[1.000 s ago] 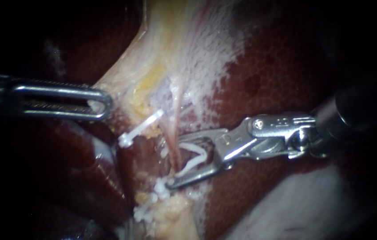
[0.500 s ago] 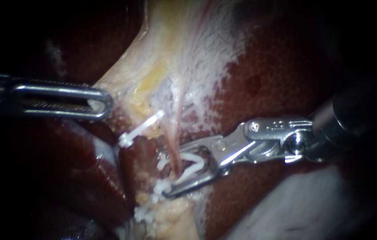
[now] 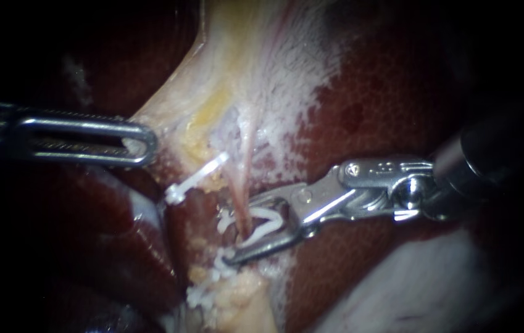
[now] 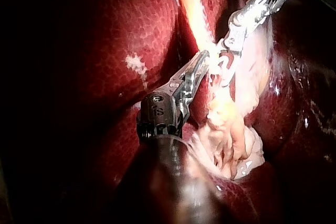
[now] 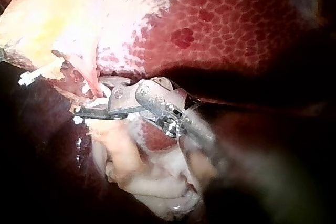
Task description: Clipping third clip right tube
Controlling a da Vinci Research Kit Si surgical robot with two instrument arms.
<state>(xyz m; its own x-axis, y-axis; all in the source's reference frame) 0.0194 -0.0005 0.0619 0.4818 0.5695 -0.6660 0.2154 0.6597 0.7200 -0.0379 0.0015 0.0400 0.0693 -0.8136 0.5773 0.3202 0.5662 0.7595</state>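
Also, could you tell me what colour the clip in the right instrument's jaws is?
The clip is white; the endoscope view shows it best.

I see the dark red liver (image 3: 385,92), its surface finely mottled. A pale yellowish band of tissue (image 3: 224,61) runs down across it.

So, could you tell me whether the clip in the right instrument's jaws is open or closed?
Open: the clip's two white arms stand apart around the tube, held in the right instrument.
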